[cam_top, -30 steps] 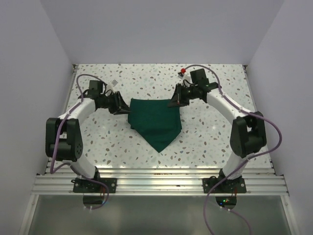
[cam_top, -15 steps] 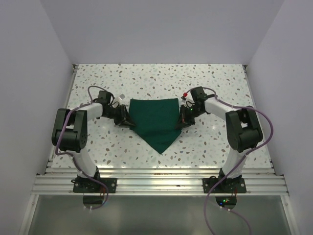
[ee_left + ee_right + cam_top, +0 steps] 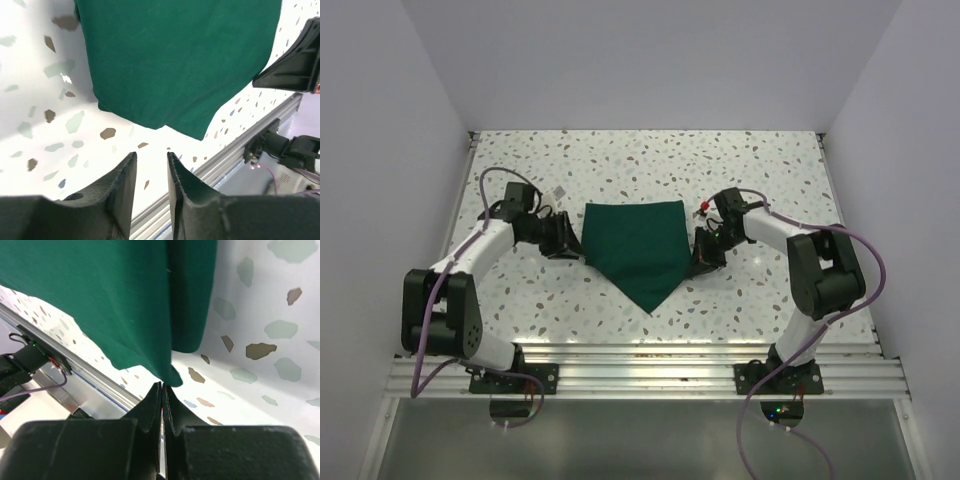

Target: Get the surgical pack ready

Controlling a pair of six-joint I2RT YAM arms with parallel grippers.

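Observation:
The surgical pack, a dark green cloth drape (image 3: 638,245), lies folded on the speckled table, straight edge at the back and a point toward the front. It fills the top of the left wrist view (image 3: 175,60) and the right wrist view (image 3: 115,300). My left gripper (image 3: 563,240) is just left of the cloth; in its own view (image 3: 151,162) the jaws stand apart with only bare table between them. My right gripper (image 3: 699,258) is at the cloth's right edge, shut (image 3: 162,386), with a small corner of the cloth (image 3: 172,377) running into its tips.
The aluminium rail (image 3: 640,365) runs along the table's near edge, and shows in the left wrist view (image 3: 220,160). A small white piece is part of the left gripper. White walls close the table on three sides.
The cloth's upper part has been laid down flat. My left gripper has let go and drawn back to the left. My right gripper has shifted slightly toward the front and stays shut.

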